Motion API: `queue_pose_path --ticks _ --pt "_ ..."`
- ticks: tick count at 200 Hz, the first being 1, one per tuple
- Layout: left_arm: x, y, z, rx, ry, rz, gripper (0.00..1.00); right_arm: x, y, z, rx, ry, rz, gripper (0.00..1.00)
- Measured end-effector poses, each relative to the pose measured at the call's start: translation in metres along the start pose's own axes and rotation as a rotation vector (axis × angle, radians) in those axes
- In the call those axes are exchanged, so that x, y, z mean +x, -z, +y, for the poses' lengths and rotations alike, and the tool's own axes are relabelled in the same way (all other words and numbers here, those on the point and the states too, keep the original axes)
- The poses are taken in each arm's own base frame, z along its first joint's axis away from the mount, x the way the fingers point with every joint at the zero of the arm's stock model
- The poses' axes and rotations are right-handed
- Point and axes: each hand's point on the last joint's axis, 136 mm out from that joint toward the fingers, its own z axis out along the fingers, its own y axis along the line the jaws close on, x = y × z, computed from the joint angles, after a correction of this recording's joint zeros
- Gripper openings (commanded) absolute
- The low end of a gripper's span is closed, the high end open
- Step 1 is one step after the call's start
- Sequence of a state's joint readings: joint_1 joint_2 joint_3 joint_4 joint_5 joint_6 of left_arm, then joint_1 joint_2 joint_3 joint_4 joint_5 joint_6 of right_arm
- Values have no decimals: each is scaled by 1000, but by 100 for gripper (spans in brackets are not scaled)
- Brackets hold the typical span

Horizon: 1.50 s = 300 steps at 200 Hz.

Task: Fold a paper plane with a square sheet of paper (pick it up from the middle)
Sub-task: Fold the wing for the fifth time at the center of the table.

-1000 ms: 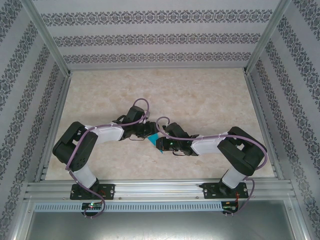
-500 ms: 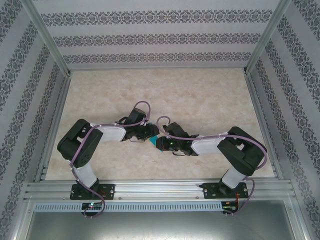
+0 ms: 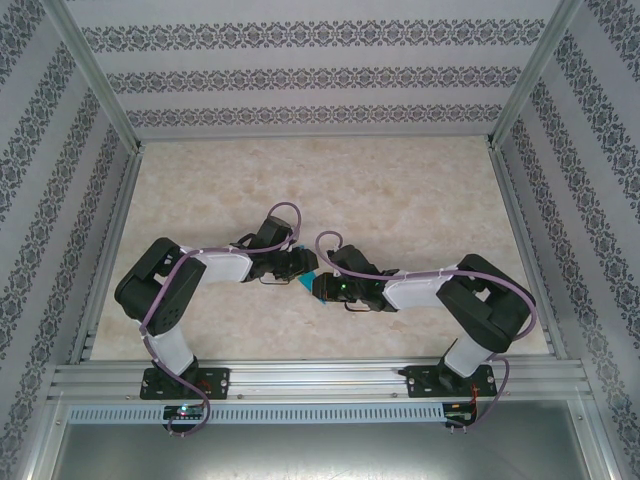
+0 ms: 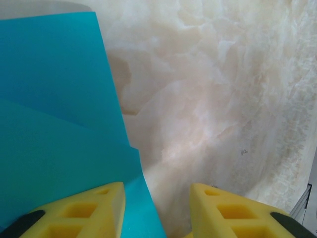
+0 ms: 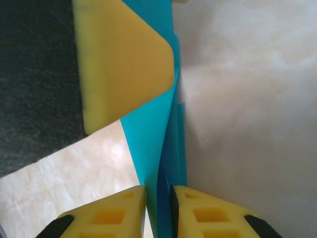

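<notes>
The teal sheet of paper is folded into layers and stands on edge between my two grippers at mid-table. My right gripper is part open around it. In the right wrist view the yellow fingertips stand either side of the folded layers close to the gripper. My left gripper is open. In the left wrist view the paper spreads to the left, its edge running down between the jaws beside the left finger. I cannot tell whether it has the paper plane's dart shape.
The marble-patterned table stretches beyond the grippers, with patterned walls and metal frame rails around it. One finger of the left gripper presses near the paper's upper part in the right wrist view.
The left arm has swung inward, bringing its gripper a little to the right, closer to the right gripper. Less teal paper shows from above. The right arm has barely moved.
</notes>
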State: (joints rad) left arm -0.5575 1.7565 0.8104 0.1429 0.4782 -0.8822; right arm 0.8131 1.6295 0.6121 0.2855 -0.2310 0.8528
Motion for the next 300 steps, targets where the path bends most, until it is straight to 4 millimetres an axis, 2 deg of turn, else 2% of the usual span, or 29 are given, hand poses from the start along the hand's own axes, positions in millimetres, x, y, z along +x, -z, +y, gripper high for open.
queue_pose_path --ticks 41,88,106,136,166,203,234,259,300 --pt "0 0 0 -1 0 0 41 12 4 -7 1 -38 31 19" --pt "0 0 0 -5 1 5 41 14 6 -9 -6 -60 34 16" --pt "1 0 0 -8 1 7 41 14 7 -7 -10 -68 37 24" --pt "1 0 0 -12 -3 8 41 12 15 0 -27 -71 33 26" --pt "1 0 0 -12 -5 9 41 0 26 6 -44 -74 -1 30" --pt "1 0 0 -12 -8 9 41 -10 21 6 -34 -87 -1 22" --pt "1 0 0 -13 -8 10 41 -4 10 -2 -16 -105 41 17" --pt "1 0 0 -13 -8 10 41 0 6 -5 -12 -115 61 9" --pt "2 0 0 -14 -8 11 41 4 3 -8 -12 -118 75 8"
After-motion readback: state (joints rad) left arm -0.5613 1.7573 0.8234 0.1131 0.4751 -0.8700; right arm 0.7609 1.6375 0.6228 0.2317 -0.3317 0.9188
